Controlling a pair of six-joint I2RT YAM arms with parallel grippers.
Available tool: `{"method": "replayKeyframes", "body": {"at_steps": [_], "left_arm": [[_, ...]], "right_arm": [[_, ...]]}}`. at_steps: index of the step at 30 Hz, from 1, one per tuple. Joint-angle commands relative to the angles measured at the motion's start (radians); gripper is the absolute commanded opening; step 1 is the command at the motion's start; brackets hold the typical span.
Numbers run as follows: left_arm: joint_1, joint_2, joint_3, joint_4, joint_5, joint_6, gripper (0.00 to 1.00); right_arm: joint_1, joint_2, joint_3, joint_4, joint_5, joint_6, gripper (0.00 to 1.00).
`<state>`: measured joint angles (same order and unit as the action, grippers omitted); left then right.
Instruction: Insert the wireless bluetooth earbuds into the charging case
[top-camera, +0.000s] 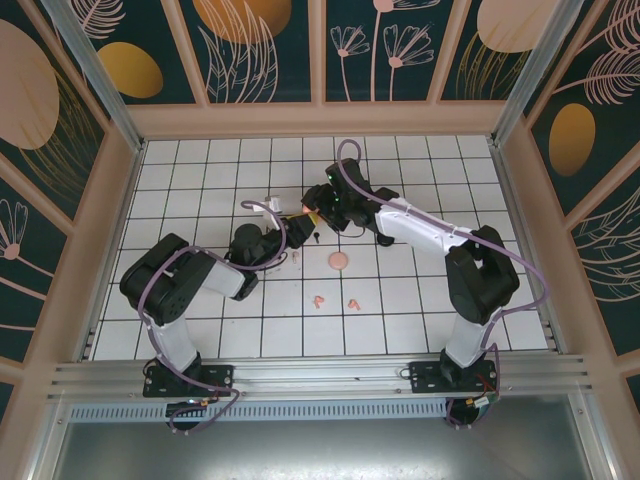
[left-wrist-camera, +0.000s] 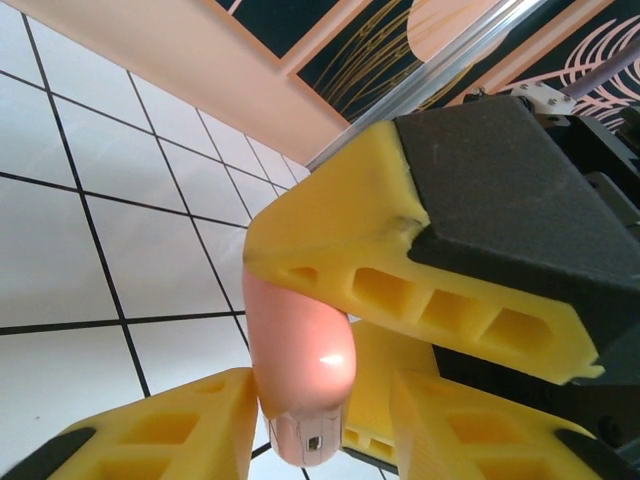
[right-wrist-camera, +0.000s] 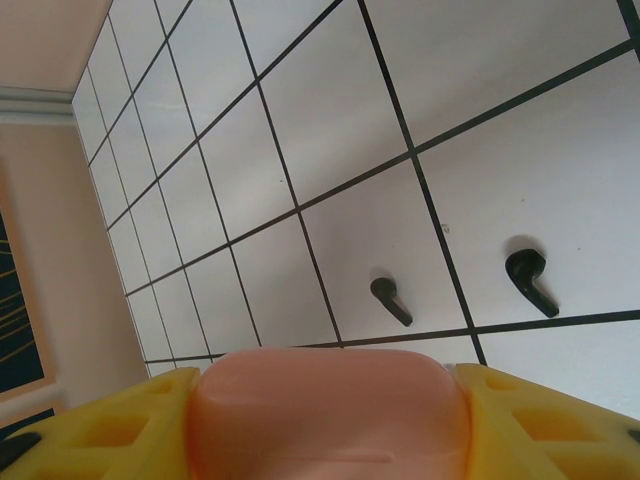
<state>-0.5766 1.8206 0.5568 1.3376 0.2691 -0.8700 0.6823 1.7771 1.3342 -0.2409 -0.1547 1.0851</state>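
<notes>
pinching a smooth, rounded pink case (right-wrist-camera: 330, 415) is the right gripper (right-wrist-camera: 330, 440) — whether the left gripper (left-wrist-camera: 310, 440) grips, i cannot tell. glossy black earbuds (right-wrist-camera: 528, 278) lie on the table (right-wrist-camera: 300, 100).

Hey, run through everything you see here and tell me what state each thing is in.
Pink case: looks closed, held off the tiles.
Right pincer: shut on the pink case.
Left pincer: fingers around the pink case, grip unclear.
Black earbuds: loose on the tiles, apart from each other.
Coral earbuds: loose on the tiles.
Pink disc: lying flat on the tiles.
</notes>
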Motion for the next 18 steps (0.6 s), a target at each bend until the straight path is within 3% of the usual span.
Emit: {"method": "replayKeyframes", "body": {"at_steps": [1, 18], "left_arm": [[-0.008, 0.020, 0.032, 0.087, -0.010, -0.008, 0.36], [-0.009, 0.053, 0.028, 0.202, -0.034, -0.064, 0.31]], "right_arm": [[0.010, -0.043, -0.020, 0.015, -0.016, 0.018, 0.49], [0.017, -0.055, -0.040, 0.059, -0.046, 0.058, 0.49]]}}
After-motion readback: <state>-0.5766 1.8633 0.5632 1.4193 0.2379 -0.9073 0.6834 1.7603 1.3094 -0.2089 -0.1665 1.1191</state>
